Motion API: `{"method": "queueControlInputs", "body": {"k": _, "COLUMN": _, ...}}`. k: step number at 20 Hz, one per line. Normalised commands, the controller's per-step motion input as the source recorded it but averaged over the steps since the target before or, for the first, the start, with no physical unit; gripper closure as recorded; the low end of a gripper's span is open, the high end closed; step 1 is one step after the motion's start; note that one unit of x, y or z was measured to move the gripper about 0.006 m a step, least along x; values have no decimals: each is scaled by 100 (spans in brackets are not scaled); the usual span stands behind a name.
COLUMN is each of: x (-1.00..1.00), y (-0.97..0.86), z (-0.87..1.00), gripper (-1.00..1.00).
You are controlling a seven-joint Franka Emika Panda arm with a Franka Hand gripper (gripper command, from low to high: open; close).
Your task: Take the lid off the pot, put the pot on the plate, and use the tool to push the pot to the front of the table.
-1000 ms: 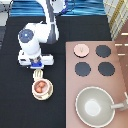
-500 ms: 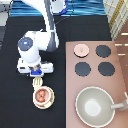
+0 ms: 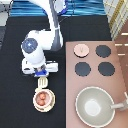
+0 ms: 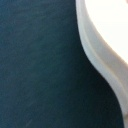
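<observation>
Gripper [image 3: 42,75] low over the tool, pot already on the plate.

The gripper hangs over the black table [image 3: 15,100], and it is shut on something, most likely the cream tool. Just below it toward the exterior view's bottom lies the cream tool [image 3: 43,81], its slotted head showing under the hand; a second ago the hand stood a little higher in that view and the tool's head was plainer to see, so the arm has moved level toward that view's bottom. Beyond the tool, and touching or nearly touching it, the pot [image 3: 43,98] sits open on the plate [image 3: 36,103]. The lid [image 3: 80,49] lies well apart, up and toward the exterior view's right, on the stove [image 3: 117,80]. By my reading only the pushing step remains.
</observation>
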Motion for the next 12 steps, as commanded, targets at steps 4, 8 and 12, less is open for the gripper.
{"method": "queueControlInputs", "body": {"k": 4, "x": 89, "y": 3, "z": 4, "gripper": 100}}
{"method": "queueControlInputs", "body": {"k": 8, "x": 100, "y": 0, "z": 1, "gripper": 100}}
{"method": "queueControlInputs", "body": {"k": 12, "x": 100, "y": 0, "z": 8, "gripper": 100}}
